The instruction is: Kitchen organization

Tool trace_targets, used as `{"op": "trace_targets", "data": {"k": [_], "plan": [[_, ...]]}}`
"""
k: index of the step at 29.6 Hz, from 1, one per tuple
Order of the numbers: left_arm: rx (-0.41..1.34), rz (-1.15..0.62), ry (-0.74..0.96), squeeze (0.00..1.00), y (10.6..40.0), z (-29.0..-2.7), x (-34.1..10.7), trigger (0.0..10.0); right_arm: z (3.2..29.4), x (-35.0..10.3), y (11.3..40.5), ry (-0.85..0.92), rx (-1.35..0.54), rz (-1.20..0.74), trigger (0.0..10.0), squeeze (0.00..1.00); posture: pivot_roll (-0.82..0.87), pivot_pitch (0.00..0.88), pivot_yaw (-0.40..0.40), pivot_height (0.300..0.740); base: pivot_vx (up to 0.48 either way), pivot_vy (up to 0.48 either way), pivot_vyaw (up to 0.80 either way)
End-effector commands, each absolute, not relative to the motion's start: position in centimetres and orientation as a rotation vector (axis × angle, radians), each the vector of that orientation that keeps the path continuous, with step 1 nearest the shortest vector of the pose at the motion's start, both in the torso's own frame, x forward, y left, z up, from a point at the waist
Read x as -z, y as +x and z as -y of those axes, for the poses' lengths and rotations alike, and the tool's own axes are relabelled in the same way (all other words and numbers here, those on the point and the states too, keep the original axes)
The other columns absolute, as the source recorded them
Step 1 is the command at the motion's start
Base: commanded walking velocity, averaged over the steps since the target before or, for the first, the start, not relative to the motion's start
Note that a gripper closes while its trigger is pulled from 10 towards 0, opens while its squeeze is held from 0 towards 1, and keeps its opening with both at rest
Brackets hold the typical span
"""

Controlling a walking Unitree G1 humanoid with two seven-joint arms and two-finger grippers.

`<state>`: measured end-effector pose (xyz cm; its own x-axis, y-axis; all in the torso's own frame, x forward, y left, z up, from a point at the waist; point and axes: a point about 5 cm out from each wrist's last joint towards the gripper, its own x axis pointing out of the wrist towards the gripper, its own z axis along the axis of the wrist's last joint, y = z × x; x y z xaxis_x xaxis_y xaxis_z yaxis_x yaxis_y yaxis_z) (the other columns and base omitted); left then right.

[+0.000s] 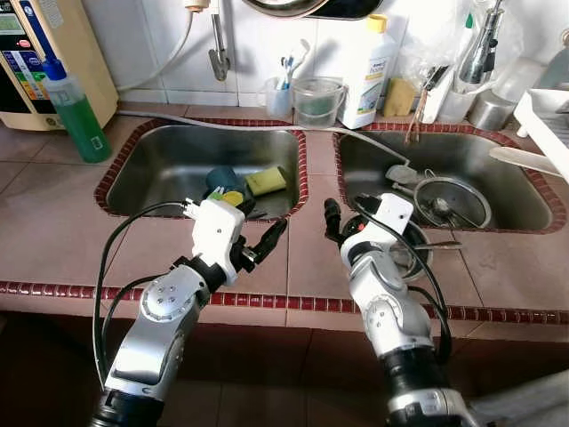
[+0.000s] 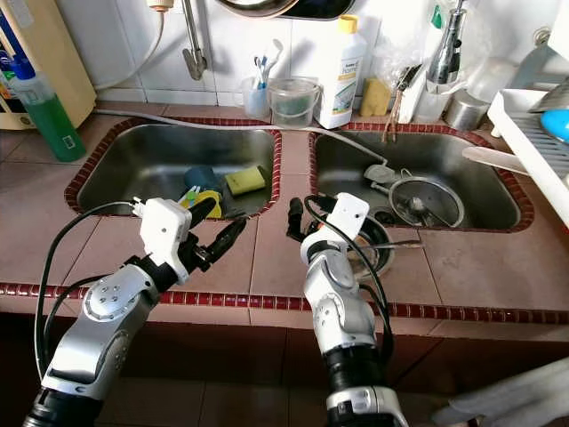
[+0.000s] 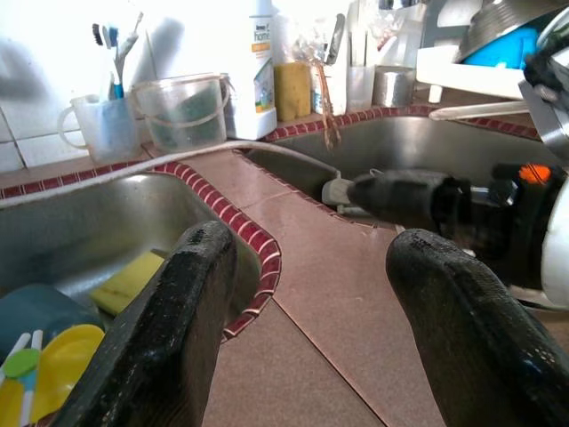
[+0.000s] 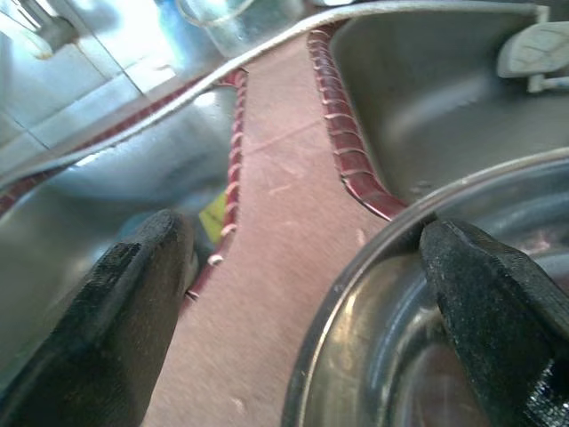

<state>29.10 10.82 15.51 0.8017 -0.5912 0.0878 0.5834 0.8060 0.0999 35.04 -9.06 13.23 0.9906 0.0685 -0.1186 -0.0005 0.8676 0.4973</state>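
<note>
A steel bowl (image 4: 427,311) sits at the right sink's (image 1: 524,191) seven o'clock corner. The right gripper (image 4: 293,294) hovers over its rim, fingers spread, holding nothing. At nine o'clock, the left gripper (image 1: 262,245) is likewise released, beside the left sink (image 1: 160,169) holding a sponge (image 1: 266,181).

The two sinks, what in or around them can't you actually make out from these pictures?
- Metal bowl by the right sink: largely hidden behind the right gripper in the eye views.
- Items beside the sponge in the left sink: partly covered by the left gripper, too small to identify.
- White bottle: label too small to read.
- Dish rack: cut off by the right edge.
- Right wrist view: blurred by closeness.
</note>
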Motion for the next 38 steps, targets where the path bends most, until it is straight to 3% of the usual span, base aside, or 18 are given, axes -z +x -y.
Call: {"op": "trace_targets", "data": {"k": [1, 15, 38], "plan": [[0.639, 0.129, 0.071, 0.0, 28.9, -10.6, -15.9, 10.0, 6.7, -14.7, 35.5, 0.582, -0.101, -0.11, 10.0, 0.0, -0.13, 0.068, 0.009, 0.74, 0.0, 0.0, 0.0], [0.636, 0.127, 0.07, 0.0, 28.7, -10.7, -16.0, 10.0, 4.7, -14.5, 35.9, 0.617, -0.209, -0.131, 10.0, 0.0, -0.12, 0.082, 0.01, 0.74, 0.0, 0.0, 0.0], [0.631, 0.131, 0.063, 0.0, 28.6, -10.6, -16.1, 10.0, 0.3, -13.1, 33.9, 0.644, -0.421, -0.221, 10.0, 0.0, -0.12, 0.086, 0.002, 0.74, 0.0, 0.0, 0.0]]}}
